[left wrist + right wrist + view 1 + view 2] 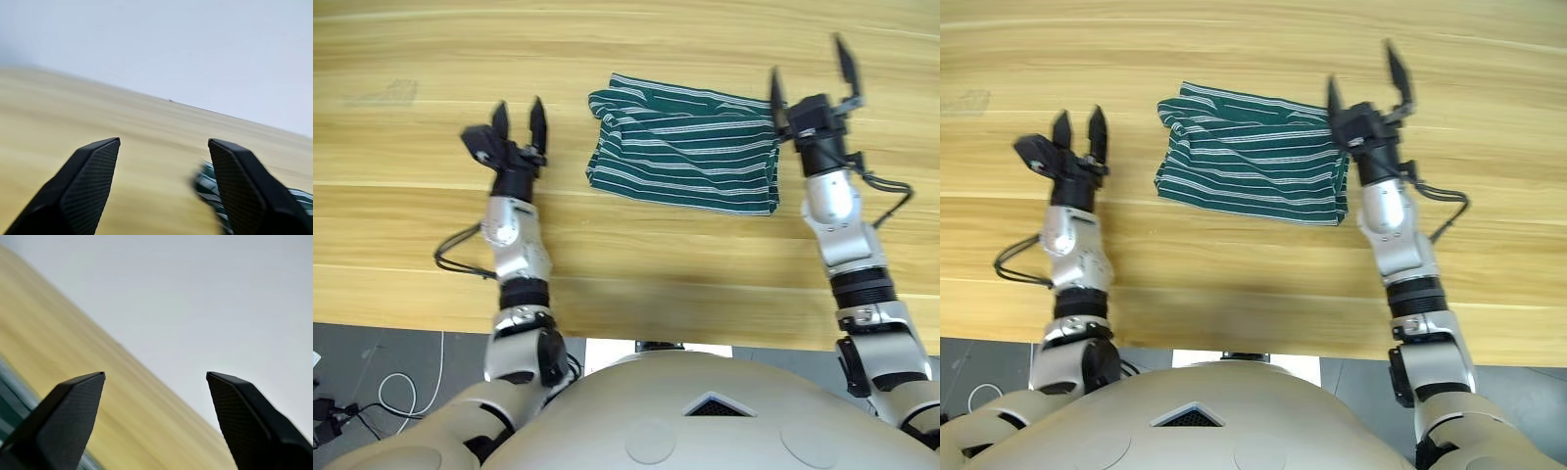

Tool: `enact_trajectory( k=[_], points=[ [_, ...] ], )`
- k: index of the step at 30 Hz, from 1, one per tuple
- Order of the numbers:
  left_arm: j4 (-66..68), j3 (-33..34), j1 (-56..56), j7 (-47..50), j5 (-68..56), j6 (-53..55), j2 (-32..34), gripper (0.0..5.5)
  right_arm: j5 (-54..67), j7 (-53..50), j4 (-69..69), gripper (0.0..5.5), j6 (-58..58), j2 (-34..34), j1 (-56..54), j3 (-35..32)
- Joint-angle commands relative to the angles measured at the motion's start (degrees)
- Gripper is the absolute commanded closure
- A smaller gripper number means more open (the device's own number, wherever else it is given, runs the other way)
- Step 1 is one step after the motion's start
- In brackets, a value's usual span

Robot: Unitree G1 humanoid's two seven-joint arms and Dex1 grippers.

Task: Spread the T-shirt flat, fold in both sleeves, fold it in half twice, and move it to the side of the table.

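A folded dark-green T-shirt with white stripes (685, 157) lies on the pale wooden bench (411, 225), long axis running left to right, between two released, empty end effectors: the right end effector (810, 73) just beside its right edge, the left end effector (519, 116) farther off.

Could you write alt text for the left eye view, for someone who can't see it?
A folded green T-shirt with white stripes lies on a wooden table. The left end effector is open and apart from the shirt. The right end effector, also open, is close by the shirt's right edge.
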Motion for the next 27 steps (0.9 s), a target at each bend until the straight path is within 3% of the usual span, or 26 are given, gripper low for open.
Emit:
enact_trajectory(
  k=[1,5,9,14,18,21,27],
  points=[
    [-2.83,-1.29,1.28,2.96,-0.29,2.29,-3.04,2.15,0.21,6.25,9.39,1.66,2.41,2.53,-6.54,2.37],
    [-6.2,-3.75,1.24,4.46,0.56,3.96,-5.32,2.15,0.62,6.5,24.7,1.66,2.2,5.68,-16.83,1.58],
    [-12.15,-6.93,2.79,4.91,2.03,5.79,-5.4,2.15,5.17,5.9,39.64,1.66,3.98,7.99,-24.78,-3.63],
    [-18.72,-9.82,5.29,6.66,4.11,10.68,-3.83,2.15,10.13,3.6,47.4,1.66,8.18,7.38,-26.78,-10.42],
    [-22.18,-15.15,7.41,7.08,7.3,13.95,-4.69,2.15,9.99,3.66,48.54,1.66,8.79,6.39,-24.92,-11.46],
    [-12.93,-19.19,-1.02,7.27,15.78,15.97,-0.46,2.15,11.68,1.99,46.0,1.66,7.31,7.33,-22.91,-13.6],
    [20.65,-18.56,-25.15,2.21,19.49,15.92,5.37,2.15,14.84,1.49,32.31,1.66,6.47,9.08,-18.39,-16.36]
  ],
)
